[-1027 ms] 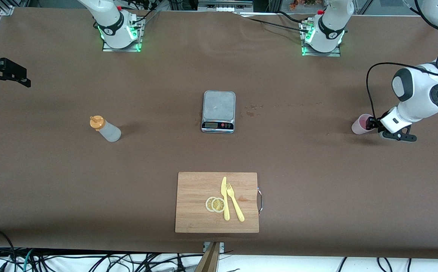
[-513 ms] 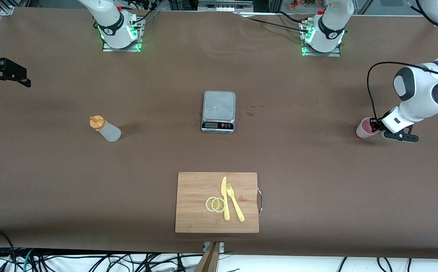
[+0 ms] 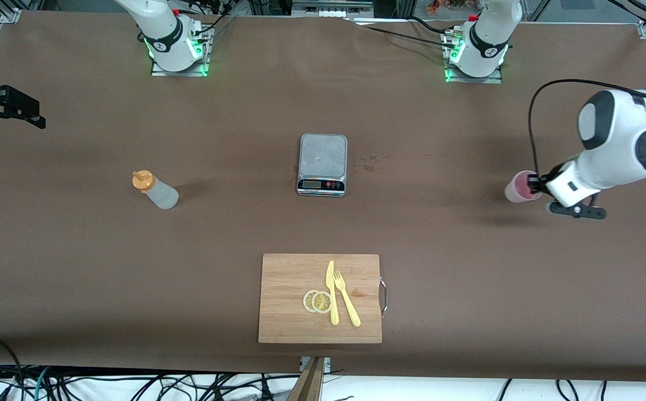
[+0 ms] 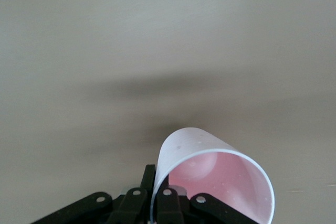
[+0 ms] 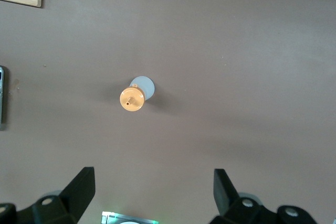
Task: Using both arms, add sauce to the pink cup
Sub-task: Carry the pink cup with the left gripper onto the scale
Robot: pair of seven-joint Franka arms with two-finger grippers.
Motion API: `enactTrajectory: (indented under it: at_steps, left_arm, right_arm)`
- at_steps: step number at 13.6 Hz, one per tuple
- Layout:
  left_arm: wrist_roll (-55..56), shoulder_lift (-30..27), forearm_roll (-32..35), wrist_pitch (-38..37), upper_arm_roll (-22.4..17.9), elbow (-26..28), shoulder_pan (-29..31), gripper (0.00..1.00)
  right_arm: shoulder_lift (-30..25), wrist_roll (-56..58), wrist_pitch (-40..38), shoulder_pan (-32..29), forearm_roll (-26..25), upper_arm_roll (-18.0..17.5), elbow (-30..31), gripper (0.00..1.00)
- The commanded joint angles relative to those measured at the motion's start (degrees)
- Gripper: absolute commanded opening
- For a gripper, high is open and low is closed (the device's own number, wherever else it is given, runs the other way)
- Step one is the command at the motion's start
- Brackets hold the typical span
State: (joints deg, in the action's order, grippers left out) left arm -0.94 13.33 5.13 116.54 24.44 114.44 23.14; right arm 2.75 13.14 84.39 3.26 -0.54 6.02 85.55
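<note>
My left gripper [image 3: 534,182] is shut on the rim wall of the pink cup [image 3: 518,189] and holds it tilted, a little above the table at the left arm's end. In the left wrist view the cup [image 4: 210,171] shows its pink inside, with one finger inside the wall and one outside at the gripper [image 4: 156,182]. The sauce bottle [image 3: 155,190] with its orange cap stands upright toward the right arm's end. My right gripper [image 3: 22,111] is open and empty, high over that end. Its wrist view shows its jaws [image 5: 152,179] apart and the bottle [image 5: 136,95] from above.
A grey scale [image 3: 323,164] sits mid-table, with small stains [image 3: 368,164] beside it. A wooden cutting board [image 3: 289,301], nearer the front camera, carries a yellow knife [image 3: 331,292], a fork [image 3: 347,301] and two lemon slices [image 3: 317,301].
My left gripper has lifted the pink cup off the table and carried it a little toward the scale. The right arm and the sauce bottle have not moved.
</note>
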Motion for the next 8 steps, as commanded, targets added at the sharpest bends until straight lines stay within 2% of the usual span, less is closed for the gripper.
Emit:
enactTrajectory:
  at_steps: [1, 3, 4, 6, 8]
  left_arm:
    - [10.0, 1.3, -5.5, -4.9, 7.8, -2.8, -0.2, 0.0]
    - [16.0, 3.4, -9.3, -4.3, 11.1, -4.0, -3.4, 0.0]
    - [20.8, 4.7, -9.3, -3.9, 11.2, -5.6, -6.8, 0.0]
    - [35.4, 7.7, -8.8, -3.6, 11.0, -10.2, -17.5, 0.0]
    - [47.2, 13.3, -8.2, -1.6, 10.7, -15.1, -24.2, 0.0]
  right_arm:
    - [-0.5, -0.3, 0.2, -0.3, 0.2, -0.2, 0.6, 1.0]
    - [-0.5, -0.3, 0.2, -0.3, 0.2, -0.2, 0.6, 1.0]
    - [-0.5, -0.3, 0.3, -0.3, 0.2, -0.2, 0.6, 1.0]
    - [-0.5, -0.3, 0.1, -0.3, 0.2, -0.2, 0.6, 1.0]
    - [-0.5, -0.2, 0.2, -0.3, 0.2, -0.1, 0.7, 1.0]
